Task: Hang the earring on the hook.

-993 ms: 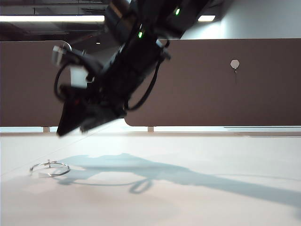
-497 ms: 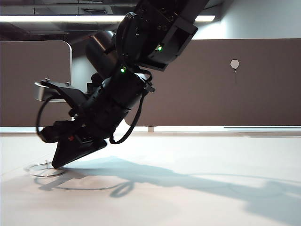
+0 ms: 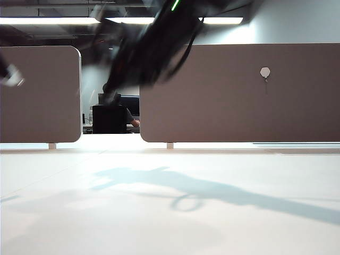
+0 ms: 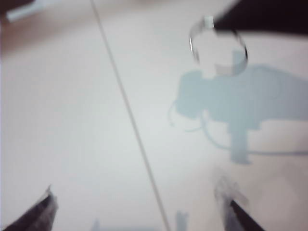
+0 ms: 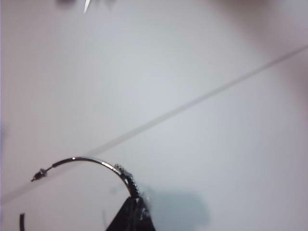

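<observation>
The counter (image 3: 223,223) lies bare of containers. On the brown partition behind its far edge sits the hook (image 3: 265,73), waiting for the hoop. The right hand (image 5: 131,211), clear of the counter, is clamped on the earring (image 5: 91,161), presumably for carrying to that peg. The left hand (image 4: 139,211) hovers spread wide, holding nothing

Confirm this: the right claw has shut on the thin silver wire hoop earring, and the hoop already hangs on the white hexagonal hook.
Not hanging yet. The right wrist view shows the right claw shut on the thin silver wire hoop earring; the exterior view shows the white hexagonal hook bare.
</observation>
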Controlling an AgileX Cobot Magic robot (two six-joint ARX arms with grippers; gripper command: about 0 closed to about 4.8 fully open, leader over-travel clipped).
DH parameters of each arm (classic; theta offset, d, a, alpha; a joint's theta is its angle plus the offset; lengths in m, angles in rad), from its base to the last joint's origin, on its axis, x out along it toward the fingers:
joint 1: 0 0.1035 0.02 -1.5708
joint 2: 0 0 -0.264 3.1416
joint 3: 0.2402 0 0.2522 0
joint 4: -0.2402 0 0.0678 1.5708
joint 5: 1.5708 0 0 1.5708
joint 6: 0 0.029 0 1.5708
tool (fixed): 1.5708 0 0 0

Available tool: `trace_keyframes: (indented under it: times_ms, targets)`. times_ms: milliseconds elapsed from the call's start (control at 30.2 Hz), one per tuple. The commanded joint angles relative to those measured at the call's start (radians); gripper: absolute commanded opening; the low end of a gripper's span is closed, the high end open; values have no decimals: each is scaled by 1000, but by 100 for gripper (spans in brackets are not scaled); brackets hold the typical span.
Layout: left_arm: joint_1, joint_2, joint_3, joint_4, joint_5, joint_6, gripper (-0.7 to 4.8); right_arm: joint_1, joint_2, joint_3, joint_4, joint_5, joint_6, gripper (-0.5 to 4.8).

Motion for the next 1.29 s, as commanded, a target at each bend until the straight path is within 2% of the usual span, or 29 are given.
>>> trace_keyframes:
  times_ms: [33,66,166,265,430,695,993,1291]
  targets:
    - [0,15,9,236,43,-32,479,-108,-122,4,112,31,56,-6]
    - [0,39,9,343,87,-62,479,-176,-174,4,151,45,93,-6]
    - [0,119,21,578,185,-119,479,-294,-221,4,231,52,155,-6]
    - [0,250,69,732,227,-182,479,-411,-227,13,307,56,232,-6]
    - [0,534,234,753,236,-199,479,-565,-179,55,391,61,259,-6]
    - [0,854,448,780,249,-204,479,-709,52,249,418,61,246,-6]
    - [-5,1083,622,805,249,-206,479,-780,344,541,400,119,211,-6]
    - [-5,1148,642,843,248,-204,479,-803,572,863,267,117,111,-6]
